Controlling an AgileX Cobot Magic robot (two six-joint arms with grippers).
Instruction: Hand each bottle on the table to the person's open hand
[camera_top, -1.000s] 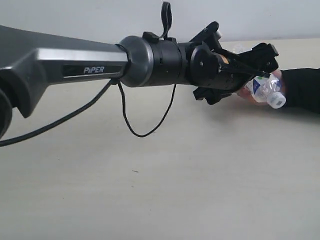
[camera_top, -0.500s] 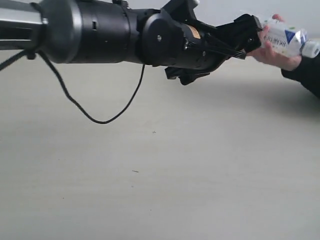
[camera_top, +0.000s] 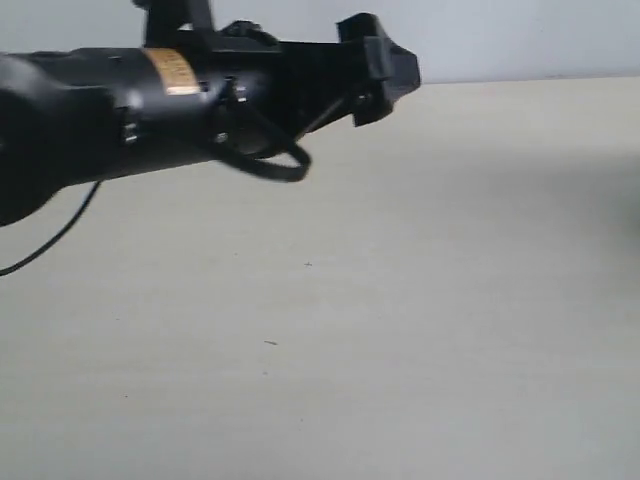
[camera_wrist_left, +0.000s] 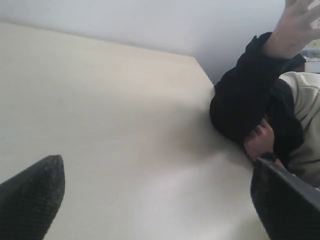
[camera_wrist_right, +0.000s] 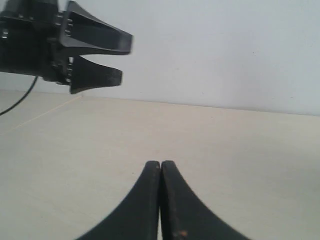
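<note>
left jaws: spread wide, with only tabletop showing between the two dark fingers (camera_wrist_left: 35, 190) of the left gripper (camera_wrist_left: 156, 167). right jaws: pressed together tip to tip, right gripper (camera_wrist_right: 160, 165) high over the table (camera_top: 400, 320). the left arm (camera_top: 120, 110) hangs above the table's far left part in the exterior view. the person's hand (camera_wrist_left: 300, 20) is raised, palm open, black sleeve (camera_wrist_left: 245, 100) at the table's edge. where the bottles are cannot be told from these views.
</note>
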